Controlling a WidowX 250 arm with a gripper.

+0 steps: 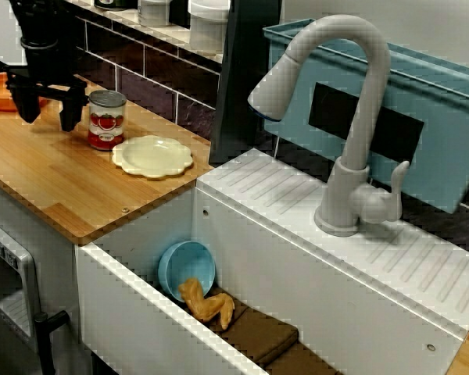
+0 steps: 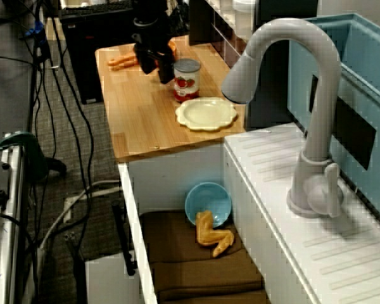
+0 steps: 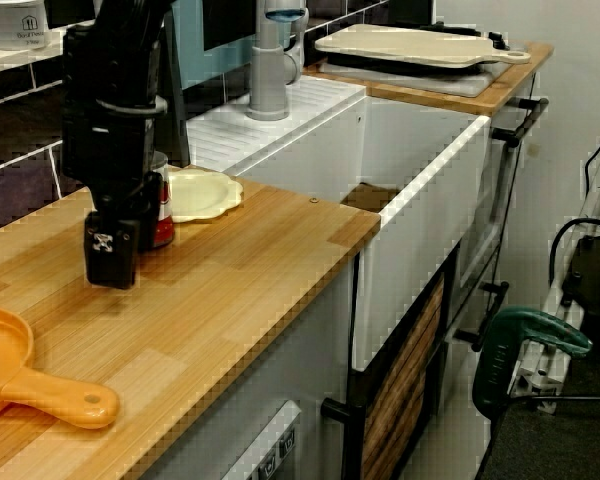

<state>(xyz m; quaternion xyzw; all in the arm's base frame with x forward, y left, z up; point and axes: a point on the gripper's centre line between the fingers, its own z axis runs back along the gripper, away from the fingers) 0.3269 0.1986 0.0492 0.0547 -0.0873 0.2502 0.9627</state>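
My black gripper [image 1: 45,117] hangs low over the wooden counter [image 1: 55,183], open, with nothing between its fingers. Nearest to it is a red-labelled tomato can [image 1: 106,119], standing upright just to its right and apart from the fingers. In the high view from the sink's end the gripper [image 2: 156,71] is just left of the can [image 2: 186,80]. Seen along the counter, the gripper [image 3: 113,268] hides most of the can [image 3: 164,215]. A pale yellow scalloped plate [image 1: 152,156] lies beyond the can near the sink.
An orange pan [image 3: 20,375] lies at the counter's far end behind the gripper. The white sink [image 1: 141,312] holds a tipped blue bowl [image 1: 187,268], a golden toy food piece [image 1: 207,303] and brown cloths [image 1: 258,336]. A grey faucet [image 1: 352,117] and a teal rack [image 1: 438,125] stand behind it.
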